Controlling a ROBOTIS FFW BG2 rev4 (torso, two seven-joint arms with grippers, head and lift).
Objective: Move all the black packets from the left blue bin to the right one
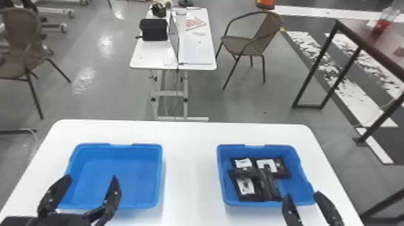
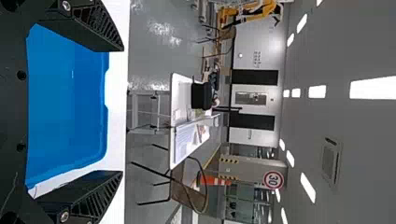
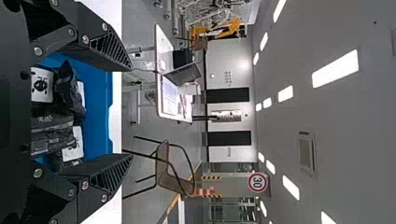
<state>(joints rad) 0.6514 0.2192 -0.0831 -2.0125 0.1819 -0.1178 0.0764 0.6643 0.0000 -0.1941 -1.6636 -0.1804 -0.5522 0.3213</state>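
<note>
My left gripper (image 1: pixel 93 183) stands open over the near part of the left blue bin (image 1: pixel 120 171), whose visible floor is bare. At the near right corner of the right blue bin (image 1: pixel 300 180), my right gripper (image 1: pixel 305 195) is open with nothing between its fingers. Several black packets (image 1: pixel 254 183) with white labels lie piled in that right bin. In the left wrist view, the left gripper (image 2: pixel 123 111) has its fingers wide apart before the blue bin (image 2: pixel 65 107). The right wrist view has the right gripper (image 3: pixel 132 114) parted, with the packets (image 3: pixel 53 116) beyond.
Both bins stand on a white table (image 1: pixel 189 168), with a strip of tabletop between them. Farther back are a small white desk (image 1: pixel 195 45) with a laptop, a brown chair (image 1: pixel 252 42) and a dark metal frame (image 1: pixel 318 66).
</note>
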